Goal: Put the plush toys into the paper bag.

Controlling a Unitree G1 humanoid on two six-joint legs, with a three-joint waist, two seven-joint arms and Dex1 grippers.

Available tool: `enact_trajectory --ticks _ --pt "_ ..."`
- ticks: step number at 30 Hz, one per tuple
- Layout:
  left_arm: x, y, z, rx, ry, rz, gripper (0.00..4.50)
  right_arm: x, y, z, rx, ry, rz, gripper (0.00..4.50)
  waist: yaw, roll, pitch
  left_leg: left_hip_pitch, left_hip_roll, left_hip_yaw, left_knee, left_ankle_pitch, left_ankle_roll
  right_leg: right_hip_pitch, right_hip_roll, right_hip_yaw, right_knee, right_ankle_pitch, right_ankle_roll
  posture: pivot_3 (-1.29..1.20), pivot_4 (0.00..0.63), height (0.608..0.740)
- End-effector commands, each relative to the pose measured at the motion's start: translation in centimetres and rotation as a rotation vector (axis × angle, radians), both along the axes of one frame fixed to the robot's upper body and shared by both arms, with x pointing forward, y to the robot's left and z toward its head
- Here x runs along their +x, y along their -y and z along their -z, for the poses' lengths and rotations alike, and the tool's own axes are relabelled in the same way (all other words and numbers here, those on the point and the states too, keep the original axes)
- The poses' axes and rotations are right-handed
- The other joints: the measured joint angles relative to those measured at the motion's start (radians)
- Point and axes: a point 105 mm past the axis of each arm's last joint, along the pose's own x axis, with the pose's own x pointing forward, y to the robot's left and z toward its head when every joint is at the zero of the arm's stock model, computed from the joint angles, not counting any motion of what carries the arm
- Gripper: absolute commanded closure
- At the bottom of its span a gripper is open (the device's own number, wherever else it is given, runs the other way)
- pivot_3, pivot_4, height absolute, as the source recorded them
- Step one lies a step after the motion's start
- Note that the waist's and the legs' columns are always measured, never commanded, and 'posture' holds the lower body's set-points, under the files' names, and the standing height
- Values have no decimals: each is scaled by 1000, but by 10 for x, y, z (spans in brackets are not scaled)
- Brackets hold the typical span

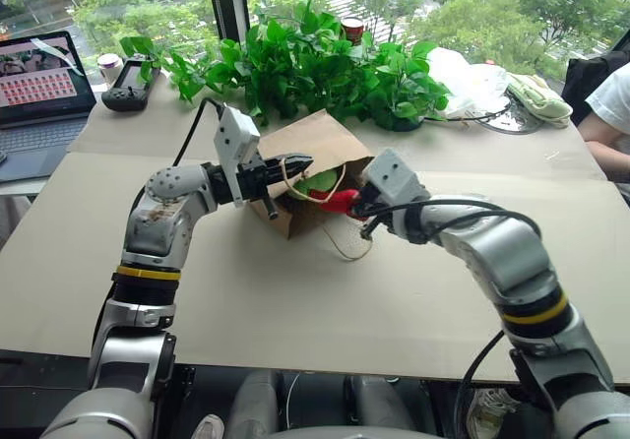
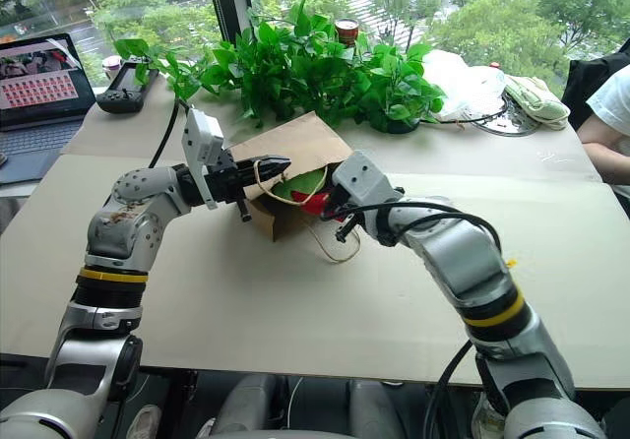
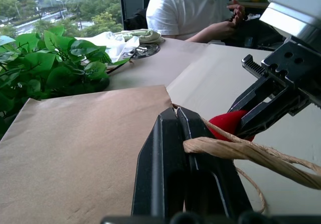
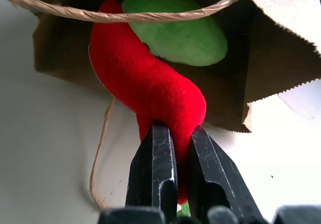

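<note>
Right wrist view, frame centre: right gripper clamps red chili toy at paper bag mouth; green toy inside. Left gripper pinches cord handle.

No text, label, brand, number or sign can be read. The laptop screen, at about ten o'clock from the paper bag, shows rows of small red tiles too small to make out, and the red-labelled cup at twelve o'clock carries an unreadable print.
</note>
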Motion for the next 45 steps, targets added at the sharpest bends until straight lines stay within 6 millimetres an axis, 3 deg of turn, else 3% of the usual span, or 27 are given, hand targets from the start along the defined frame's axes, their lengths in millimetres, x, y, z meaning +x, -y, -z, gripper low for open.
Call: enact_trajectory --ticks 1,4,12,16,22,23,31,45 --pt "-3 3 -16 -4 63 18 4500 12 -12 -12 -31 114 37 4461 1 0 0 0 0 0 0 0 0 0 0 0 0 0 0 0 150 740" --pt "-3 4 -16 -3 61 21 4500 19 -23 -12 -56 162 67 4461 -2 0 0 0 0 0 0 0 0 0 0 0 0 0 0 0 150 740" --pt "-3 5 -15 0 55 27 4500 12 -88 -13 91 167 -51 4461 -11 0 0 0 0 0 0 0 0 0 0 -1 1 0 0 0 150 740" --pt "-4 5 -15 0 56 28 4500 17 -93 0 117 138 -40 4461 -11 0 0 0 0 0 0 0 0 0 0 -1 1 0 0 0 150 740" --pt "-4 5 -15 0 56 25 4500 24 -84 20 135 61 15 4461 -10 0 0 0 0 0 0 0 0 1 0 -2 1 0 0 0 150 740" --pt "-4 5 -15 0 56 24 4500 24 -83 20 148 54 20 3588 -10 0 0 0 0 0 0 0 0 0 0 -2 1 0 0 0 150 740" --pt "-4 5 -14 3 54 22 4500 22 -77 16 206 14 36 1026 -11 0 0 0 0 0 0 0 -1 0 0 -2 2 0 0 0 150 740" --pt "-3 4 -13 5 54 23 4500 1 -43 0 176 2 12 1026 -10 0 0 0 0 0 -1 0 0 0 0 -2 1 0 0 0 150 740"
